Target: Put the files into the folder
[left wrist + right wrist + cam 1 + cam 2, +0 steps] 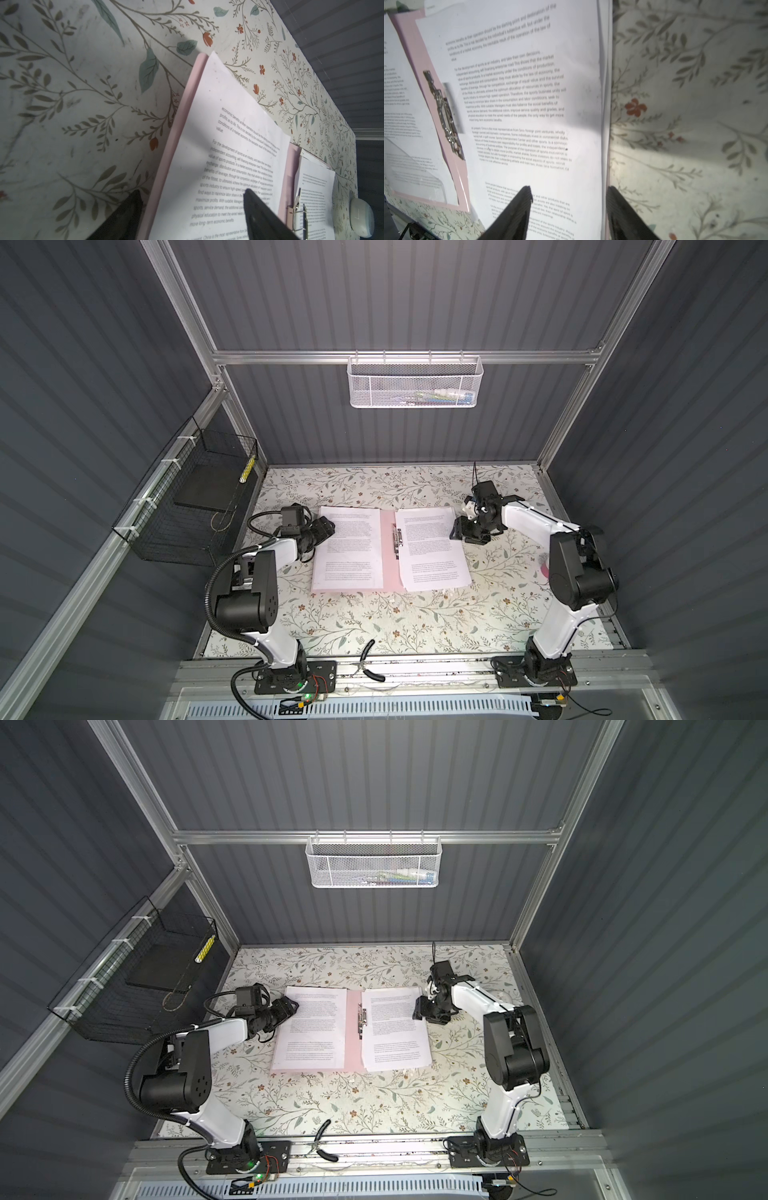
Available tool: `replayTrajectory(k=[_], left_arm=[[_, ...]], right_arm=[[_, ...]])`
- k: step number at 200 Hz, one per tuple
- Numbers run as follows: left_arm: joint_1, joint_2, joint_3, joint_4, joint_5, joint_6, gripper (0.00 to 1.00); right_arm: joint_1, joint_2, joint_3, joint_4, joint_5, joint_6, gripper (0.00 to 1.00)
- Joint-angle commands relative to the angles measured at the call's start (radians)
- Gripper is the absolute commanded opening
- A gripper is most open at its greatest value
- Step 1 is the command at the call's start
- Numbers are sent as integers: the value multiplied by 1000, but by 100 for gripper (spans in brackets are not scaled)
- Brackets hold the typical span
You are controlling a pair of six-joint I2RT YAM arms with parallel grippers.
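The pale pink folder (388,560) (353,1048) lies open on the floral table, its silver clip (397,541) along the spine. White printed files cover both halves: a sheet on the left half (349,547) and a stack on the right half (432,551). My left gripper (330,526) is open at the folder's left edge. In the left wrist view (192,191) one finger is over the sheet (228,124) and the other over the table. My right gripper (457,529) is open at the right stack's outer edge (569,187), straddling the paper's edge (529,83). Neither holds anything.
A black wire basket (183,510) with a flat black slab (203,489) hangs on the left wall. A white mesh basket (413,381) hangs on the back rail. Pliers (368,664) lie at the table's front edge. A white rounded object (361,216) sits beyond the folder.
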State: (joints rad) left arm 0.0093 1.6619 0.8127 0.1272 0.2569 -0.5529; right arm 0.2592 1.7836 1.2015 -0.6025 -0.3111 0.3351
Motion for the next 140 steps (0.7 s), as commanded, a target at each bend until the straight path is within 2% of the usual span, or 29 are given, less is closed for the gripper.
replayTrajectory(k=[1, 64, 109, 140], left_arm=[[5, -42, 1, -27, 25, 22, 77], [4, -58, 0, -43, 25, 33, 76], [4, -56, -8, -41, 29, 33, 76], [4, -66, -12, -38, 33, 29, 76]], right_arm=[[21, -39, -78, 6, -10, 42, 60], [68, -137, -230, 18, 15, 92, 56], [70, -206, -268, -6, 38, 103, 56], [75, -241, -283, 23, 6, 114, 56]])
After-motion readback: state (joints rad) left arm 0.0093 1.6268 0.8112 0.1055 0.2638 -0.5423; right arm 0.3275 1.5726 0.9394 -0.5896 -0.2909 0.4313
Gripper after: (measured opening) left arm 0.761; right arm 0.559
